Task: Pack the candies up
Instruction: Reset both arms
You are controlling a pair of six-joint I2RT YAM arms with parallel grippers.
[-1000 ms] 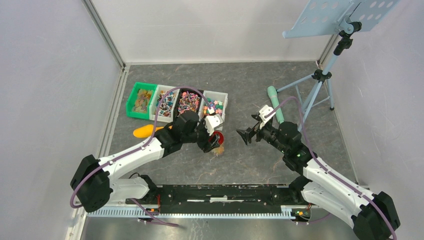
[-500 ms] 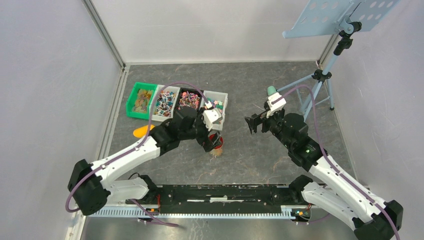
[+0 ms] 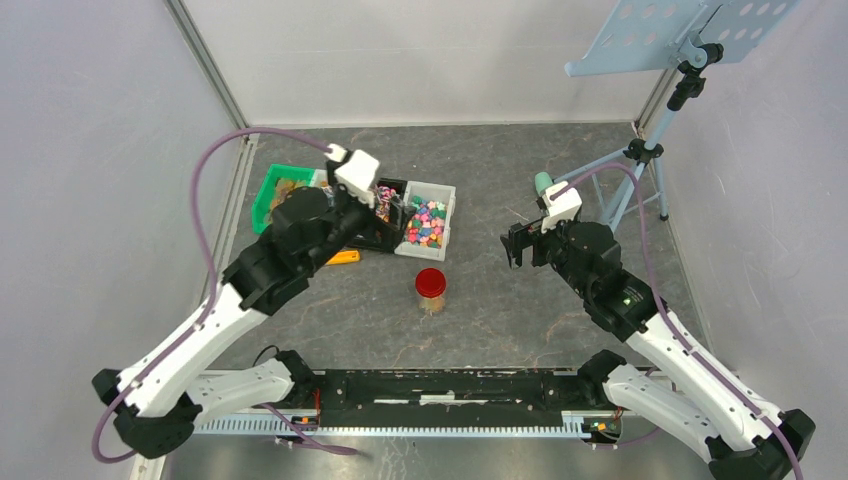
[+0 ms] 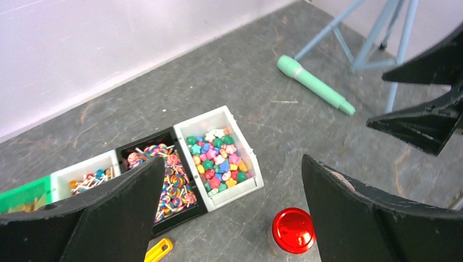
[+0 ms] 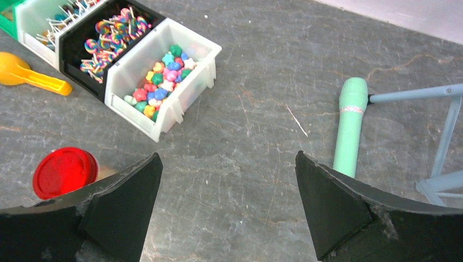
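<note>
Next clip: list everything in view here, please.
candies: many, multicoloured, in the bins
bins: four, green, white, black, white, in a row, far left
jar: one, red lid on, mid-table
scoop: one, orange, beside the bins
tube: one, mint green, lying far right
stand: one, light blue, far right corner
table: one, dark grey
left gripper: open, empty, over the bins
right gripper: open, empty, right of the jar

Grey table (image 3: pixel 500 180): bins (image 5: pixel 183 101), red-lidded jar (image 3: pixel 431 285), scoop (image 5: pixel 22 73), tube (image 5: pixel 349 125).
</note>
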